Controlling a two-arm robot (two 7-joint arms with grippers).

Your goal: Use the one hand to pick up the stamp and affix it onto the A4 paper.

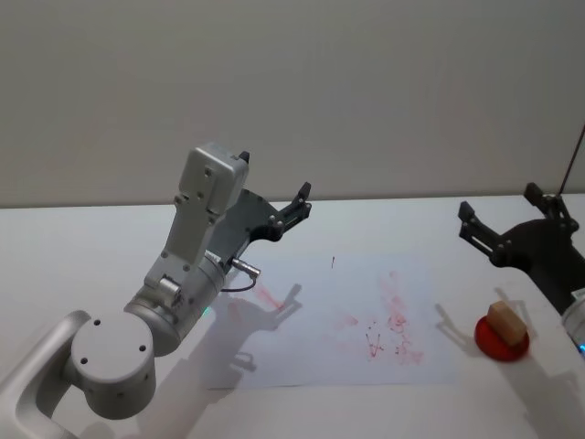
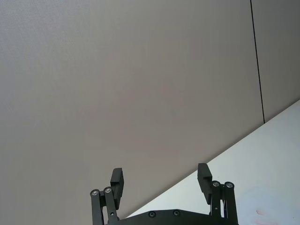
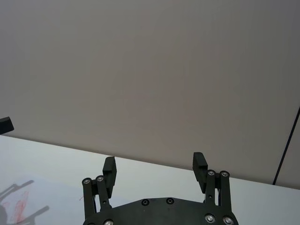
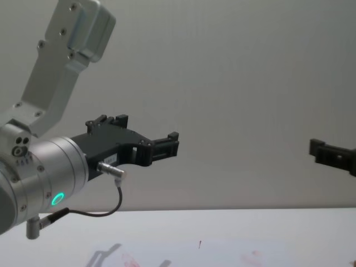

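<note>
The stamp (image 1: 505, 319), a small light-brown wooden block, stands on a round red pad (image 1: 502, 346) at the table's right side. The A4 paper (image 1: 311, 352) lies flat in the middle, smeared with faint red ink; its corner also appears in the right wrist view (image 3: 18, 206). My all-black right gripper (image 1: 498, 205) (image 3: 154, 168) (image 4: 320, 149) hovers open in the air behind and above the stamp, holding nothing. My left gripper (image 1: 291, 212) (image 2: 160, 179) (image 4: 172, 146), on a silver wrist with a green light ring, is raised over the paper's far left part, open and empty.
The white table (image 1: 82, 247) ends at a plain grey wall (image 1: 366, 91). A thin dark seam in the wall runs down at the far right. The left arm's big silver elbow (image 1: 111, 357) takes up the near left of the table.
</note>
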